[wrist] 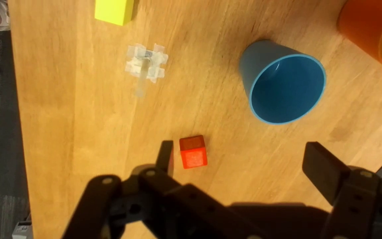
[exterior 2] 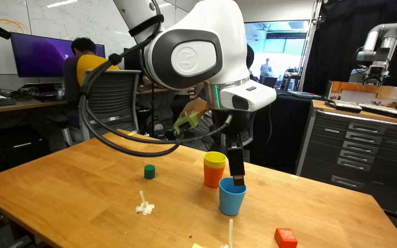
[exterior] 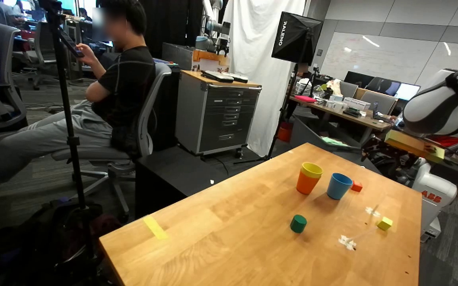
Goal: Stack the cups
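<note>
Near the far left corner of the desk (exterior 2: 81, 193), in an exterior view, yellow tape (exterior 2: 132, 134) is lying flat. Rightward, a green block (exterior 2: 149, 172) is sitting in from the far edge. Nearer that edge, the orange cup (exterior 2: 213, 177) is standing upright, the yellow cup (exterior 2: 215, 159) nesting in it, rim up. Just beside them, farther from the edge, the blue cup (exterior 2: 231, 203) is standing upright and separate. Above the desk my gripper (wrist: 239, 159) is hanging; in the wrist view I am holding its fingers wide apart, the blue cup showing clear of them. Nearest the right edge, a red block (exterior 2: 285, 237) is resting.
</note>
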{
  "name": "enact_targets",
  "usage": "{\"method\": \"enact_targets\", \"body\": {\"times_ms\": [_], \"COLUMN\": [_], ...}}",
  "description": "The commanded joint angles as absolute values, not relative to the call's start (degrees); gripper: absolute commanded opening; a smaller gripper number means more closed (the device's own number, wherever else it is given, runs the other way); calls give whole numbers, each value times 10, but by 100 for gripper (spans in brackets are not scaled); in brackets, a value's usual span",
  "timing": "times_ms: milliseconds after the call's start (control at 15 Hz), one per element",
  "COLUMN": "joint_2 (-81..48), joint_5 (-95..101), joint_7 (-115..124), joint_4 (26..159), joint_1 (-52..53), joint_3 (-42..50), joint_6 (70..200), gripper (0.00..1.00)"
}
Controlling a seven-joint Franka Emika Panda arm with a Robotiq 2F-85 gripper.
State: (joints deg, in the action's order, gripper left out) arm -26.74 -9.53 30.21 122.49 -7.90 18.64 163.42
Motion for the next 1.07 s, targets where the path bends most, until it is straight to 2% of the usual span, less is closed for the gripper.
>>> {"method": "enact_targets", "body": {"times_ms": [0, 1000], "joint_2": [-302, -400], "joint_5": [-116, -110], "joint_7": [290, 296], "joint_4": [1182, 1080], "joint_1": [-94, -92], "joint_3": [176, 175], "joint_6": [1611, 1528], "gripper": [100, 100]}}
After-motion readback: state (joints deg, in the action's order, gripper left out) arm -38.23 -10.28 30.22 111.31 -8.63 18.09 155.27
